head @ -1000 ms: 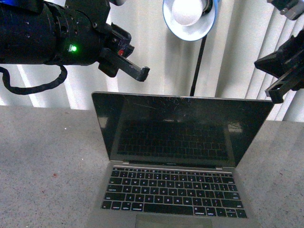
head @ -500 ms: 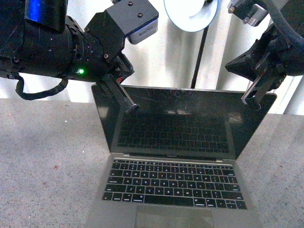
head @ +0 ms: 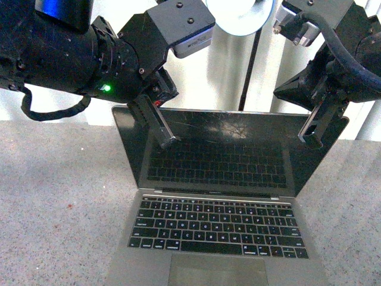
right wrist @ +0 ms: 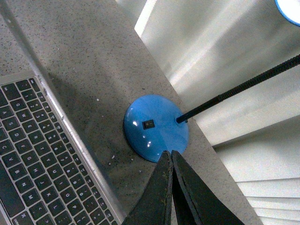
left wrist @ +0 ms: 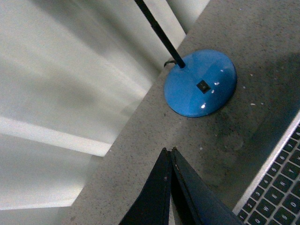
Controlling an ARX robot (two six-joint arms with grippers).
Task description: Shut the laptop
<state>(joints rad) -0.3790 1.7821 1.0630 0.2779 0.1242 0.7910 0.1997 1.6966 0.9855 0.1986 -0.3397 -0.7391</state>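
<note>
Only the wrist views show the one blue lamp base (left wrist: pixel 200 83) behind the one open laptop (head: pixel 217 196). Two tools, left tool (head: pixel 169 138) and right tool (head: pixel 311 139), are clenched empty.

Speckled grey counter (head: pixel 53 179), white blinds (head: pixel 208 83), blue lamp (left wrist: pixel 200 84)

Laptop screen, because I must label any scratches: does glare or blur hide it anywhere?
Front view: the laptop screen is sharp and dark, mirroring the keys, no scratches plain on it. Both wrist views: only keys show; blinds soft and bright.
</note>
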